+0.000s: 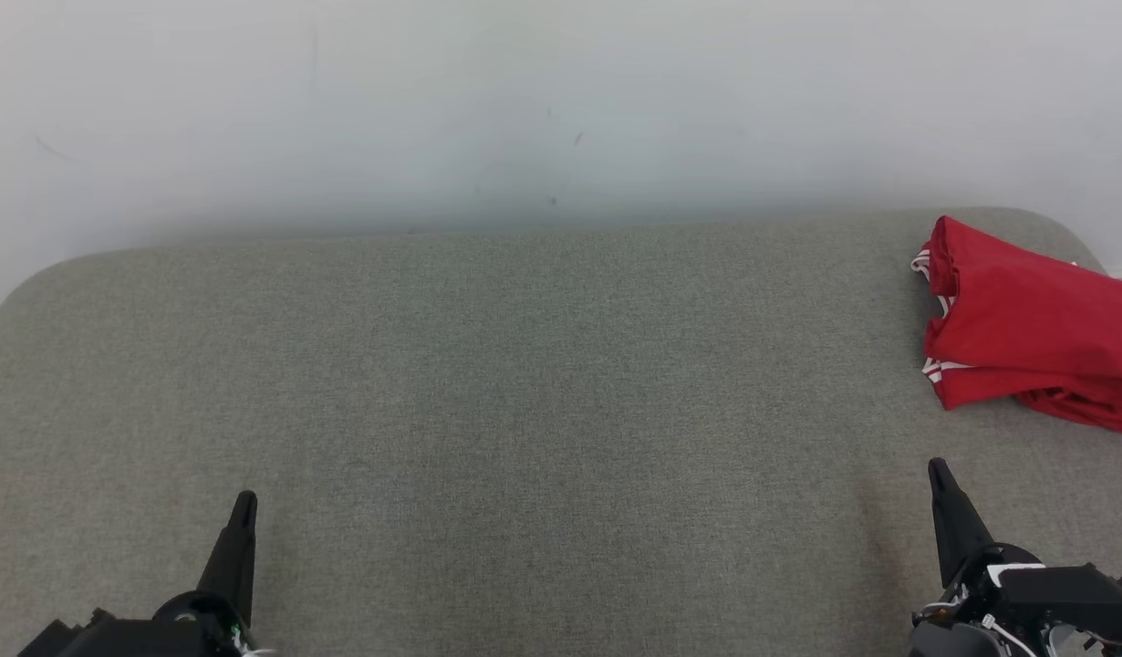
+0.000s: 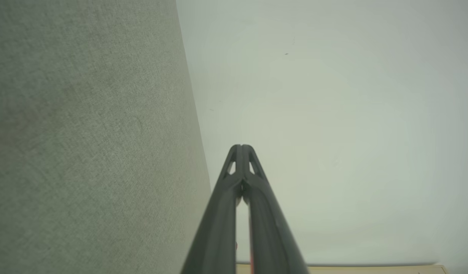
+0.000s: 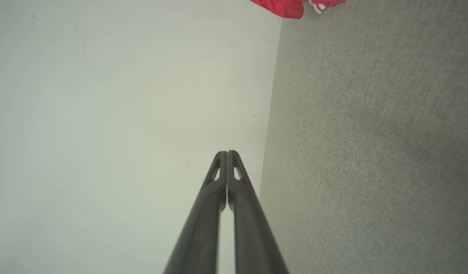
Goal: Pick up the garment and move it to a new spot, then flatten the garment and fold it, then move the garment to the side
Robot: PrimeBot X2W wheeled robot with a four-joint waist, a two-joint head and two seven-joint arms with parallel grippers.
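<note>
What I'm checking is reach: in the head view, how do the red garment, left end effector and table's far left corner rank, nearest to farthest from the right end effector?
1. red garment: just ahead of the right end effector, far right.
2. left end effector: opposite side, lower left.
3. table's far left corner: upper left, farthest back.

The head view looks forward and down over the grey fabric surface (image 1: 524,411), the pale wall (image 1: 524,109) along its top. Each wrist view, rolled sideways, looks low along the left gripper (image 2: 241,146) or right gripper (image 3: 227,152) toward that wall. The red garment (image 1: 1026,338) at the head view's right edge also shows at the right wrist view's top.
</note>
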